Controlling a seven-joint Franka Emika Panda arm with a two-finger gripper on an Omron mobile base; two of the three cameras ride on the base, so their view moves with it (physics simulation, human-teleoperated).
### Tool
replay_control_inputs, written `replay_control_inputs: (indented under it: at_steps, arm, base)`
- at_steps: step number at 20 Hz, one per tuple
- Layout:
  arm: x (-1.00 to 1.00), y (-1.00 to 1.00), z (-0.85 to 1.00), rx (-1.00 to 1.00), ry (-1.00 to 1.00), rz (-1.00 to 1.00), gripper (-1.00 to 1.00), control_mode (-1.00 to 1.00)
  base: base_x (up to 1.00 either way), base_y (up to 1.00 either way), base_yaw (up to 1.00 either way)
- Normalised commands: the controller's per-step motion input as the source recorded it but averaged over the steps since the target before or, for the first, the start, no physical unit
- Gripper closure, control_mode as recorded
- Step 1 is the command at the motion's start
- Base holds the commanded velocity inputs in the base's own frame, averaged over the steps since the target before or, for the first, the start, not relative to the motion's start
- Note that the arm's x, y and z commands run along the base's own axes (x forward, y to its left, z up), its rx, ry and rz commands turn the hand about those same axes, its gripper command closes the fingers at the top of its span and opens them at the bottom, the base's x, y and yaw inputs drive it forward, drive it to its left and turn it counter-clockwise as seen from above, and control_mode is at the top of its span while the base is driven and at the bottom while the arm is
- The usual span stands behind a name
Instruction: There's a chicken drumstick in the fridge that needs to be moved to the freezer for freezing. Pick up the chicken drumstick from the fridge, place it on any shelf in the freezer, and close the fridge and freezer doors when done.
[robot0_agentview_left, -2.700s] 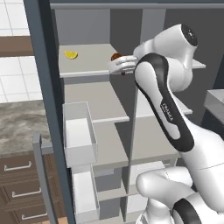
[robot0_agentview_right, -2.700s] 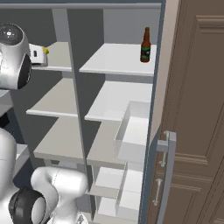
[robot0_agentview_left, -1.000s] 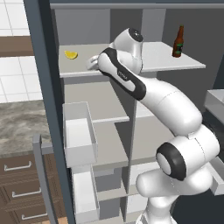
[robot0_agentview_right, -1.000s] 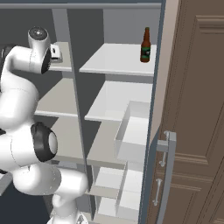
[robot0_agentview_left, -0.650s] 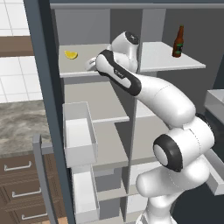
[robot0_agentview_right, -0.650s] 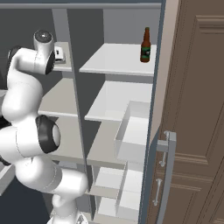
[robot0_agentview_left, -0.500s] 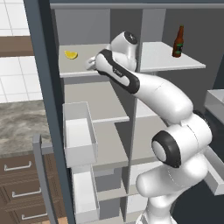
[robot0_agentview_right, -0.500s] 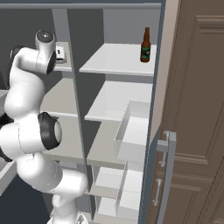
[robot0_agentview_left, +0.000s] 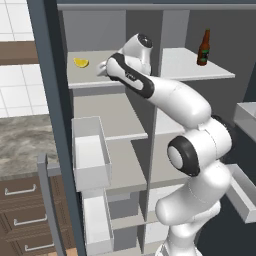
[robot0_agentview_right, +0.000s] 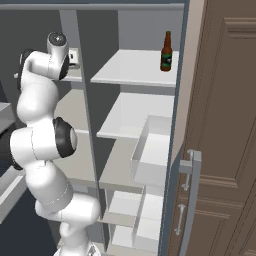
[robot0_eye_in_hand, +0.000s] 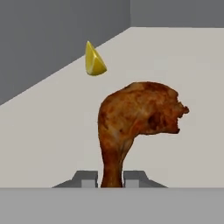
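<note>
The chicken drumstick (robot0_eye_in_hand: 135, 118) is reddish-brown, and my gripper (robot0_eye_in_hand: 109, 177) is shut on its thin bone end. It hangs just over the pale grey top shelf (robot0_eye_in_hand: 183, 65) of the freezer, the narrower left half of the appliance. A yellow lemon wedge (robot0_eye_in_hand: 94, 61) lies further in on that shelf. From the left base view my gripper (robot0_agentview_left: 102, 70) reaches over the freezer's top shelf (robot0_agentview_left: 90, 81), a little right of the lemon wedge (robot0_agentview_left: 80, 62). The fridge, with its brown bottle (robot0_agentview_left: 203, 48), is the wider right half. Both doors stand open.
The freezer door (robot0_agentview_left: 52, 125) carries white bins (robot0_agentview_left: 90, 155) close to my arm's left. The fridge door (robot0_agentview_right: 176, 150) with its grey handle (robot0_agentview_right: 189, 200) stands open at the right, before brown cabinets (robot0_agentview_right: 225, 125). The bottle (robot0_agentview_right: 166, 52) stands on the fridge's top shelf.
My hand has swung left from the divider by the fridge's top shelf onto the freezer's top shelf, holding the drumstick. Over the last half second it has barely moved.
</note>
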Motion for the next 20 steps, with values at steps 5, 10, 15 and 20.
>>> replay_control_inputs:
  at_steps: [5,10,15,20]
  arm:
    - [0.06,0.03,-0.04,0.00,0.00,0.00,-1.00,-1.00]
    - [-0.05,0.00,0.00,0.00,0.00,0.00,-1.00,-1.00]
    - [-0.38,0.00,-0.02,0.00,0.00,0.00,-1.00,-1.00]
    - [-0.81,0.00,-0.09,0.00,0.00,0.00,-1.00,-1.00]
  base:
    - [0.00,0.00,0.00]
    - [0.00,0.00,0.00]
    - [0.00,0.00,0.00]
    - [0.00,0.00,0.00]
